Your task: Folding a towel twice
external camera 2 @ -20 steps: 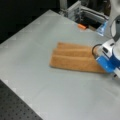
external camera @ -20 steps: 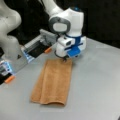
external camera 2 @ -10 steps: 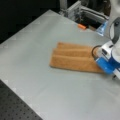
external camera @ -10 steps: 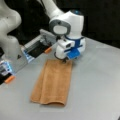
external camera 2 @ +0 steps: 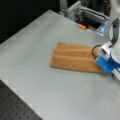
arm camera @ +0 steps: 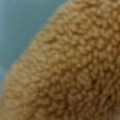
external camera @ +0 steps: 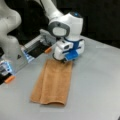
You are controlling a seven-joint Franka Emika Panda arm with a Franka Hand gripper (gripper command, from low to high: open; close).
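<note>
A: What lies around the work?

B: In both front views the towel [external camera: 53,83] lies flat on the grey counter [external camera: 97,85], folded into a long narrow strip with a layered edge showing in a front view [external camera 2: 72,58]. Behind it stands a metal frame [external camera: 37,46] with small orange pieces [external camera: 48,50] near it, and a white robot base [external camera: 10,32] sits at a front view's left.

A: And the gripper?

B: The gripper [external camera: 65,60] sits low at the far end of the strip, its white and blue body covering that end; in a front view [external camera 2: 106,63] it is at the strip's right end. Its jaws are wide open. The wrist view is filled with terry pile [arm camera: 72,67], with a corner of counter at top left.

A: Anything changed since a second ago?

B: Little: the towel keeps the same folded shape and place, and the gripper has stayed at the same end.
</note>
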